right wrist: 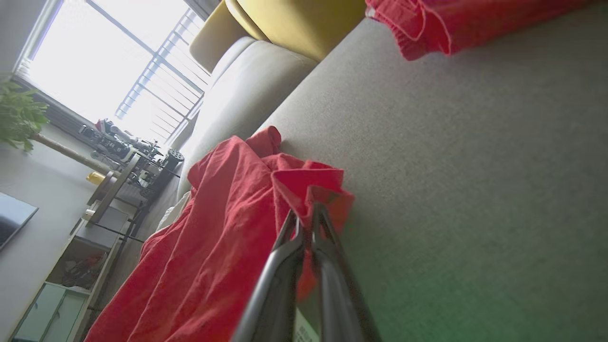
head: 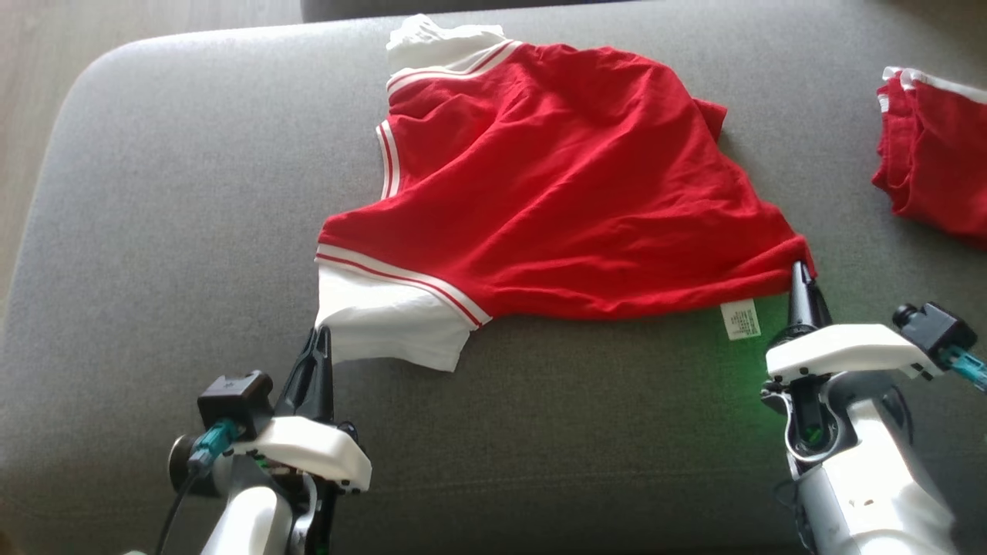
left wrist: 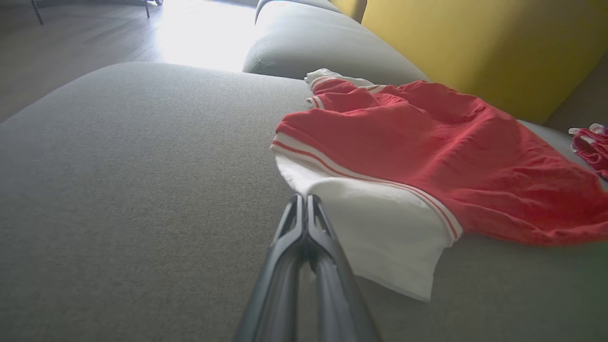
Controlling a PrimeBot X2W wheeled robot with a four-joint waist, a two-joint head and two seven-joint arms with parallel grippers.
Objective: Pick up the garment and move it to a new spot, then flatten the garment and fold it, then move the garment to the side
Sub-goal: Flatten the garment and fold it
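Note:
The garment (head: 570, 193) is a red shirt with white, red-striped sleeves, spread loosely on the grey sofa cushion (head: 170, 231). My left gripper (head: 320, 333) is shut, its tips pinching the near corner of the white sleeve (left wrist: 380, 228); in the left wrist view the closed left gripper (left wrist: 304, 198) meets that sleeve's edge. My right gripper (head: 802, 268) is shut on the shirt's red hem corner at the near right. The right wrist view shows the right gripper (right wrist: 308, 207) with the red fabric (right wrist: 223, 247) bunched around its tips. A white care label (head: 740, 320) hangs from the hem.
A second red garment (head: 933, 154) lies folded at the cushion's right edge. A yellow backrest (left wrist: 475, 47) rises behind the sofa. Wooden floor (head: 46, 62) lies beyond the cushion's left edge. Bare grey cushion stretches to the left and in front of the shirt.

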